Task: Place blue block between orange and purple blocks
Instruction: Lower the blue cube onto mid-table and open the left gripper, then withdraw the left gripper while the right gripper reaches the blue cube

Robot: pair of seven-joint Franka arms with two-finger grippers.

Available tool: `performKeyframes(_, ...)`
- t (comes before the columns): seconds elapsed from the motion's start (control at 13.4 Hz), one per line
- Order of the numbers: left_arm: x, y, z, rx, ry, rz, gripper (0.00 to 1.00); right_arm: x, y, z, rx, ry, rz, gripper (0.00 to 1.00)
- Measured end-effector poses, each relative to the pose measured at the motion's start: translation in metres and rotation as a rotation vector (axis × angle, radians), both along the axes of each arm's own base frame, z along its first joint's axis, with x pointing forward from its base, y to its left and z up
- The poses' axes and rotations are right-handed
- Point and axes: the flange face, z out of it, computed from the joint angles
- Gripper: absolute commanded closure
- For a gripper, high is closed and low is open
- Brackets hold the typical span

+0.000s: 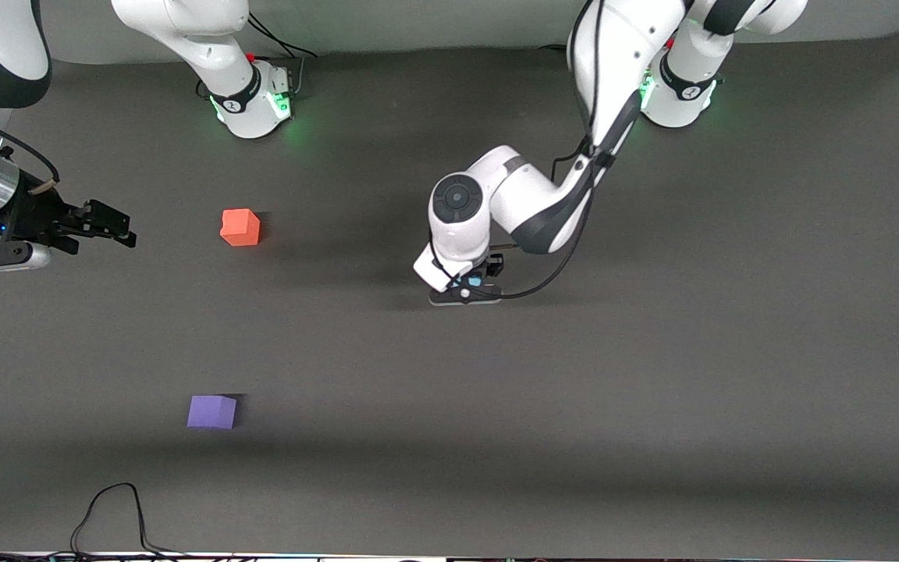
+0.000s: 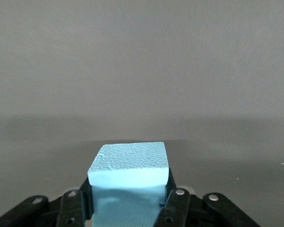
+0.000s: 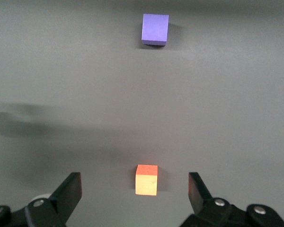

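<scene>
Light sky-blue foam cube (image 2: 128,182) pinched by left gripper (image 1: 474,282) fingers over mid-bench (image 1: 652,390). Right gripper (image 1: 102,222), fingers spread, waits near orange-red matte cube (image 1: 240,227). Violet-purple matte cube (image 1: 211,411) nearer camera. Risks judged: foam slip; cubes nudged at placement.

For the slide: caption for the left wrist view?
Left gripper clamps the blue block over bare grey table.

A robotics lab: two white Franka arms, their bases lit green, are bolted to a table (image 1: 730,351) covered in plain dark grey matting. Foam cubes lie on it, loose cables (image 1: 118,515) trail along its edge, a bare pale wall rises above.
</scene>
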Motion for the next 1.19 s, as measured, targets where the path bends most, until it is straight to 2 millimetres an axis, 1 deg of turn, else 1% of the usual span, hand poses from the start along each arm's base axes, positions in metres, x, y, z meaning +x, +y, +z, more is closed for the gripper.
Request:
performKeyframes(0.07,-0.004,-0.004,-0.012,-0.002,0.0,-0.003,0.65,0.0,0.0,0.0,0.0,0.0,0.0,0.0)
performKeyframes(0.15,-0.005,-0.006,-0.021,-0.007,-0.003,-0.001,0.54,0.0,0.0,0.0,0.0,0.0,0.0,0.0)
performKeyframes(0.22,-0.005,-0.007,-0.03,-0.011,-0.005,0.006,0.13,0.0,0.0,0.0,0.0,0.0,0.0,0.0)
performKeyframes(0.3,-0.004,-0.007,-0.036,-0.012,-0.006,0.014,0.0,0.0,0.0,0.0,0.0,0.0,0.0,0.0)
performKeyframes(0.45,-0.002,-0.007,-0.036,-0.014,-0.01,0.02,0.0,0.0,0.0,0.0,0.0,0.0,0.0,0.0)
performKeyframes(0.6,0.004,-0.008,-0.027,-0.02,-0.022,0.026,0.0,0.001,0.002,-0.002,0.0,0.003,0.004,0.0)
performKeyframes(0.67,0.009,-0.006,-0.018,-0.011,-0.02,0.031,0.0,0.001,0.005,-0.003,0.0,0.005,0.009,0.0)
performKeyframes(0.75,0.015,-0.003,-0.003,0.005,-0.011,0.037,0.0,0.001,0.008,-0.004,0.0,0.007,0.014,0.0)
performKeyframes(0.82,0.022,0.004,0.019,0.023,0.002,0.04,0.0,0.001,0.009,-0.004,0.0,0.008,0.016,0.0)
performKeyframes(0.9,0.032,0.016,0.047,0.028,0.016,0.039,0.0,0.001,0.008,-0.005,0.0,0.009,0.016,0.0)
performKeyframes(0.97,0.043,0.033,0.079,0.016,0.036,0.032,0.0,0.001,0.008,-0.005,0.0,0.01,0.015,0.0)
performKeyframes(1.04,0.055,0.059,0.112,0.007,0.059,0.019,0.0,0.001,0.008,-0.006,0.001,0.011,0.015,0.0)
performKeyframes(1.12,0.071,0.096,0.143,0.006,0.083,0.008,0.0,0.001,0.008,-0.006,0.001,0.011,0.016,0.0)
performKeyframes(1.19,0.09,0.143,0.17,0.006,0.105,0.001,0.0,0.001,0.01,-0.006,0.001,0.011,0.018,0.0)
